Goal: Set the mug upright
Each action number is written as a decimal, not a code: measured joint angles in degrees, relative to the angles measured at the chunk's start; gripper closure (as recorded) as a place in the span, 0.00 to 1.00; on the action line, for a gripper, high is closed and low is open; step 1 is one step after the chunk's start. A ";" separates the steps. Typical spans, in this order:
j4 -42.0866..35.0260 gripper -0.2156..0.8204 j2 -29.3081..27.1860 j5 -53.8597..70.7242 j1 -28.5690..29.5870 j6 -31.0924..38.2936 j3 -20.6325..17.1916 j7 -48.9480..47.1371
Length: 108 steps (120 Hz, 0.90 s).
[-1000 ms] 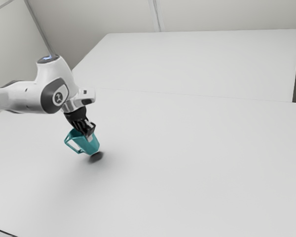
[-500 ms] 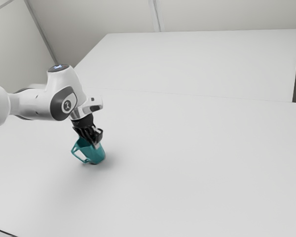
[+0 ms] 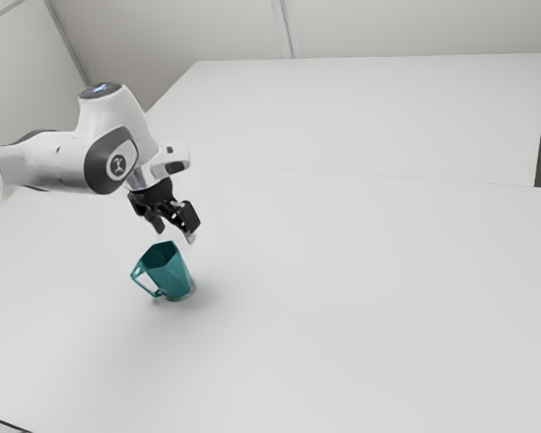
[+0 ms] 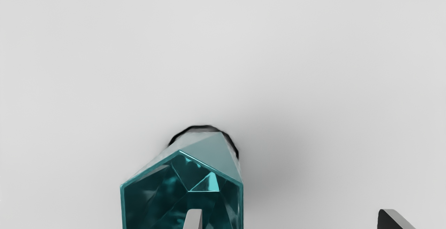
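Observation:
The black gripper hangs above the teal mug in the exterior view, its fingers spread and a gap between them and the rim. The mug stands on its base on the table, mouth up, with its handle toward the exterior view's left. From the hand's camera, the gripper is open with nothing held; one fingertip overlaps the mouth of the mug, the other is off to the side over bare table. The mug's handle is hidden there.
The white table stretches around the mug, with a white panel beyond it. A dark line crosses the near corner at the exterior view's left.
The mug went from tilted in the gripper to standing on the table, a little toward the exterior view's right. My gripper has let go, opened and risen above it.

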 joint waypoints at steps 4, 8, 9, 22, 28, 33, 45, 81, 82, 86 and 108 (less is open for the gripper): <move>0.98 0.26 0.14 -0.13 0.06 -0.79 -0.01 -0.06; 2.41 0.25 0.40 -0.24 0.17 -1.73 -0.01 -0.11; 3.06 0.25 0.65 -0.27 0.19 -2.05 -0.01 -0.13; 11.76 0.23 4.29 -0.54 0.38 -6.54 -0.01 -0.30; 16.55 0.23 6.24 -0.60 0.36 -8.93 0.03 -0.36; 20.89 0.22 8.01 -0.62 0.34 -11.06 0.05 -0.40; 28.45 0.22 10.53 -0.56 0.43 -15.66 0.07 -0.48; 35.79 0.21 10.66 -0.44 -0.01 -24.76 0.05 -0.74; 35.80 0.21 10.65 -0.45 -0.03 -24.87 0.06 -0.74; 35.83 0.21 10.60 -0.48 -0.05 -25.29 0.14 -0.76; 35.95 0.21 10.37 -0.46 0.13 -26.63 0.33 -0.80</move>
